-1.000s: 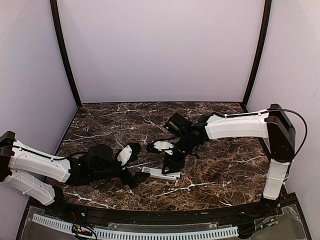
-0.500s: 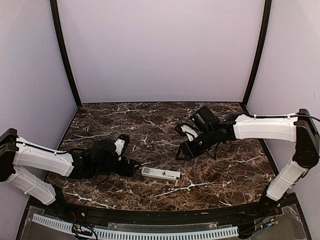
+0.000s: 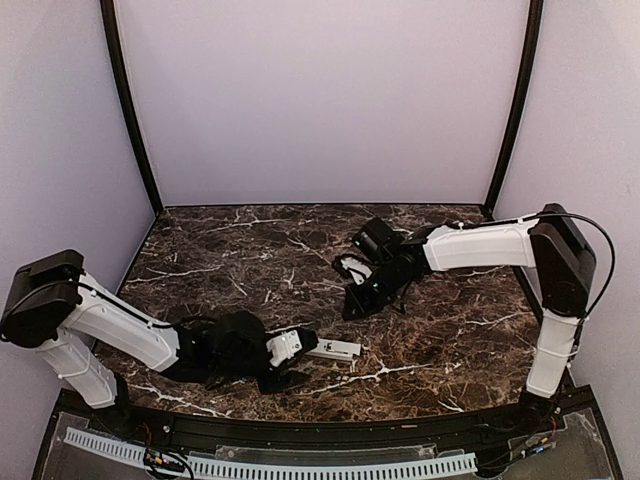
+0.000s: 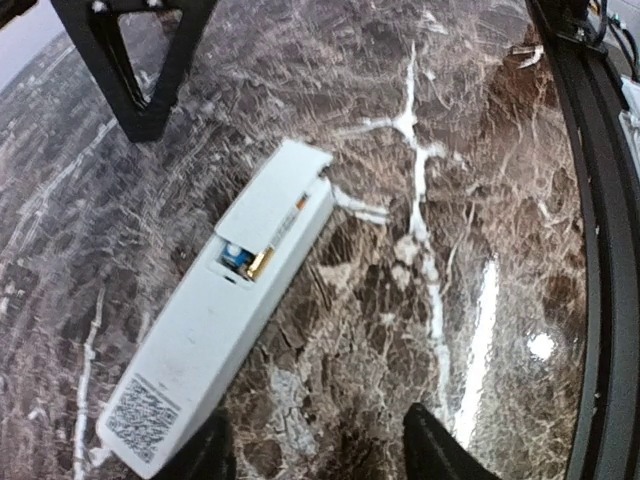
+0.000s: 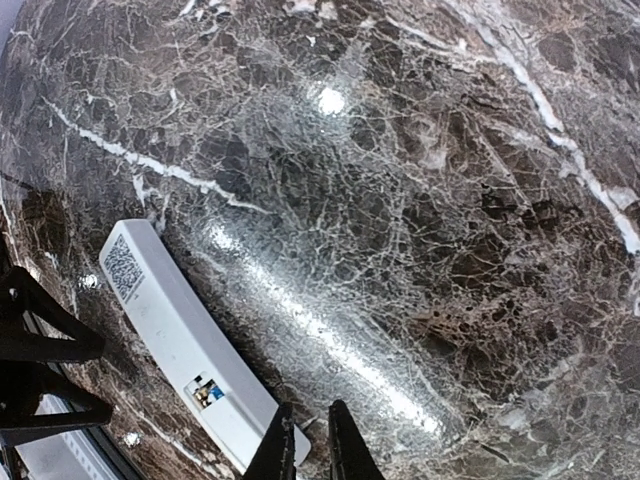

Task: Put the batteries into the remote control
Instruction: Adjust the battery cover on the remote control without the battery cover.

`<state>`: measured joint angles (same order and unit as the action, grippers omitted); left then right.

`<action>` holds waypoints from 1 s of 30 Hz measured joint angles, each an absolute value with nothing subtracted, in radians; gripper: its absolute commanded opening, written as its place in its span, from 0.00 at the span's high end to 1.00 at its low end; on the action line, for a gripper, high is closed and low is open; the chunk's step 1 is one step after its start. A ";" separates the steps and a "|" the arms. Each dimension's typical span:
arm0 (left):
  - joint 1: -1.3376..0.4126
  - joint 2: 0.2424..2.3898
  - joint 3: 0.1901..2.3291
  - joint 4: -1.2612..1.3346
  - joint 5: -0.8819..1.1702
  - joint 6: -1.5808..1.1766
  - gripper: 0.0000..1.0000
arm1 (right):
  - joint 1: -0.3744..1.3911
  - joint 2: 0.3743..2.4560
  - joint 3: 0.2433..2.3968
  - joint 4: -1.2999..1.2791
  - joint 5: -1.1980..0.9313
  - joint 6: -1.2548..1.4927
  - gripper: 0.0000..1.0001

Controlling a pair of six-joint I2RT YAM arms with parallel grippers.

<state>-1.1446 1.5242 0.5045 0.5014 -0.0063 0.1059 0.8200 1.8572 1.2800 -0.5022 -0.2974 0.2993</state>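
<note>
Remote [image 4: 215,330] is lying back-up, exposing the blue battery [image 4: 236,256], cover [image 4: 270,195] partly on | I'm hovering the left claw [image 4: 320,455] open and empty at its end | right claw [image 5: 313,445] nearly closed, empty, waiting aside

remote control [image 3: 335,349] lies on the table [image 3: 450,340] beside the left hand [image 3: 298,360], a battery [image 4: 238,257] in its compartment.

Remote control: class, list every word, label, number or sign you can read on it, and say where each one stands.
Square code label on the back of the remote control, near one end: a printed pattern, too small to read.
Blue battery showing inside it: no print legible.
No other text can be read in any view.
</note>
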 measured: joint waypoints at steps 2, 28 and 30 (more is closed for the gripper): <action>-1.145 1.593 0.514 0.512 0.027 0.154 0.59 | 0.820 1.879 1.279 -0.501 -0.301 0.299 0.93; -1.168 1.867 0.740 0.562 0.081 0.269 1.00 | 0.894 1.979 1.271 -0.451 -0.295 0.308 0.99; -1.168 1.872 0.740 0.573 0.068 0.265 1.00 | 0.898 1.979 1.271 -0.449 -0.290 0.310 0.99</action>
